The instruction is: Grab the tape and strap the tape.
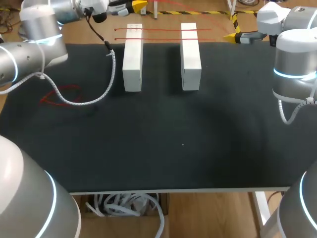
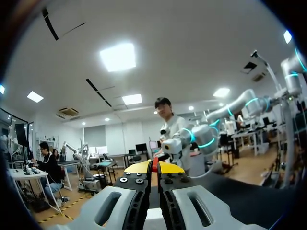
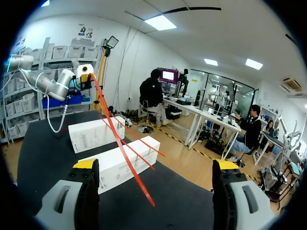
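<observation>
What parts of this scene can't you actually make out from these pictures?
Head view: the left gripper, its fingers small and cut by the picture's edge.
Left wrist view: the red tape, only a sliver between the shut fingers.
Head view: the thin red loop, too faint to identify.

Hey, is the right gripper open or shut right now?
Open. The right gripper has its fingers wide apart, and neither touches the tape.

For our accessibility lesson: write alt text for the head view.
Two white boxes lie parallel at the far end of a black table, two red tape strands stretched across both. The left arm and right arm flank it; loose red tape lies at the left.
</observation>
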Robot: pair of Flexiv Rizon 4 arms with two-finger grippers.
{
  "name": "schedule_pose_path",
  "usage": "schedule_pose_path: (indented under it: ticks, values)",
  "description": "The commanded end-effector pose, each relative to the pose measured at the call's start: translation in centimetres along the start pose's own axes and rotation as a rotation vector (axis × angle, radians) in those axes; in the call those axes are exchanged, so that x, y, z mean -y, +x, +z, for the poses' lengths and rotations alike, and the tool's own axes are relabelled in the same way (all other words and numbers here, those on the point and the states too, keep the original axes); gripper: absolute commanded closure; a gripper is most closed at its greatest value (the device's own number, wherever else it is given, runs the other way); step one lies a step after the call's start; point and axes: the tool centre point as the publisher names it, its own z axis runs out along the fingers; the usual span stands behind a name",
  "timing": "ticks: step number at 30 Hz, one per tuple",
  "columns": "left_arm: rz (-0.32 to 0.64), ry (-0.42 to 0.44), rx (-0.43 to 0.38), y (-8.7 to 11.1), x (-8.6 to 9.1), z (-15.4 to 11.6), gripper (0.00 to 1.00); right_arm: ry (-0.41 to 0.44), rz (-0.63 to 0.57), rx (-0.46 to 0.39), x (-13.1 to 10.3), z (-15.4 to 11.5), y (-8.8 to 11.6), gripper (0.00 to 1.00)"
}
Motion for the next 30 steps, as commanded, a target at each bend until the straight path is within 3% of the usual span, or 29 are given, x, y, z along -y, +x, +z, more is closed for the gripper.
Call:
schedule_pose_path:
  ticks: [1, 19, 23, 30]
  values:
    - [-0.007, -0.003, -0.006, 0.2, 0.3, -0.3, 1.00, 0.000, 0.000, -0.002, 0.0, 0.0, 0.0, 0.00]
    - [-0.047, 0.004, -0.027, 1.4, -0.3, 0.0, 1.00, 0.000, 0.000, -0.002, 0.0, 0.0, 0.0, 0.00]
    - [-0.044, 0.013, 0.016, 1.6, -0.3, 0.1, 1.00, 0.000, 0.000, -0.002, 0.0, 0.0, 0.0, 0.00]
    - [-0.044, 0.013, 0.016, 1.6, -0.3, 0.1, 1.00, 0.000, 0.000, -0.002, 0.0, 0.0, 0.0, 0.00]
